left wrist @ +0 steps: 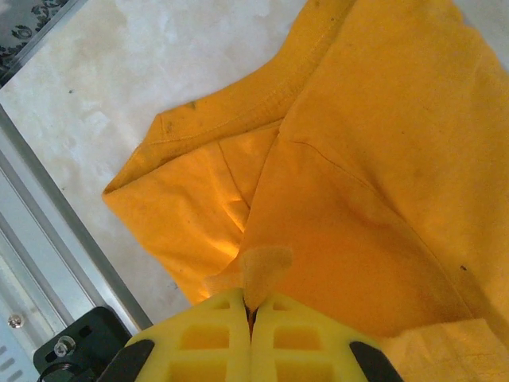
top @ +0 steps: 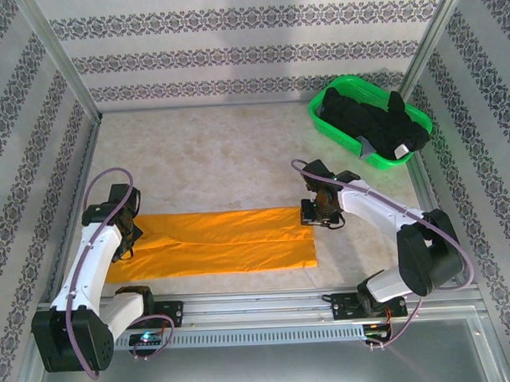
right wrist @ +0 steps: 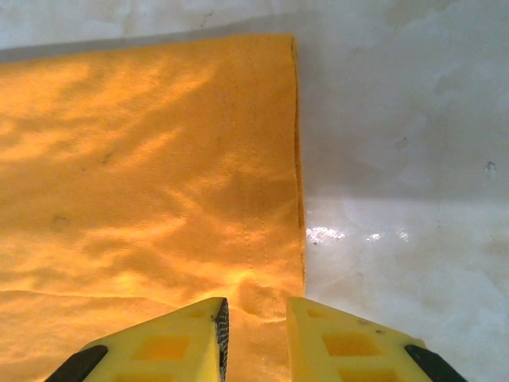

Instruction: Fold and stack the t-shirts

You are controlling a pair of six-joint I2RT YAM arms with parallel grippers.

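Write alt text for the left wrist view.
The left pincer, yellow and shut at the bottom edge, pinches a fold of the mustard-orange t-shirt. The cloth lies rumpled on a pale marbled table, with a metal rail at left.

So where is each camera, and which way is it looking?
Top camera: high behind the arms, looking down on the table, both arms, the orange t-shirt and green basket.
Left wrist camera: on the left arm, looking past the shut left gripper at the shirt's sleeve.
Right wrist camera: on the right arm, looking past the open right gripper at the shirt's hem.
All three share the orange t-shirt.
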